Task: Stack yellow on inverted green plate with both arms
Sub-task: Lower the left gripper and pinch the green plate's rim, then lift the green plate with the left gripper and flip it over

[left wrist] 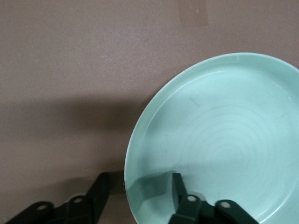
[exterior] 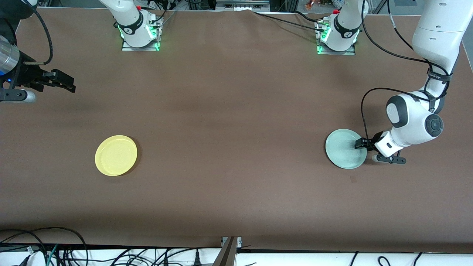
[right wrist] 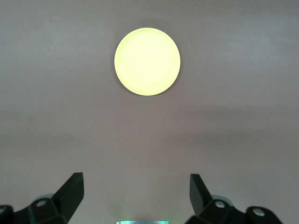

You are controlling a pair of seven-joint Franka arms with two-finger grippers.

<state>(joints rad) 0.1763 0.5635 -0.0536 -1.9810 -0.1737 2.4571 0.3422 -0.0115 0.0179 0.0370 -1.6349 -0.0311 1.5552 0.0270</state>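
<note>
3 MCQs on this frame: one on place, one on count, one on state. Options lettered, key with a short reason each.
1. Where is the left gripper?
A. at the green plate's rim
B. over the yellow plate
C. over bare table, away from both plates

2. How many plates lie on the table?
A. one
B. two
C. three

3. Which way up is the green plate?
A. rim up, hollow showing
B. inverted
C. stacked on the yellow plate

Key:
1 A: in the left wrist view one finger sits inside the rim, the other outside.
2 B: only the yellow plate and the green one.
3 A: the left wrist view shows its hollow.
</note>
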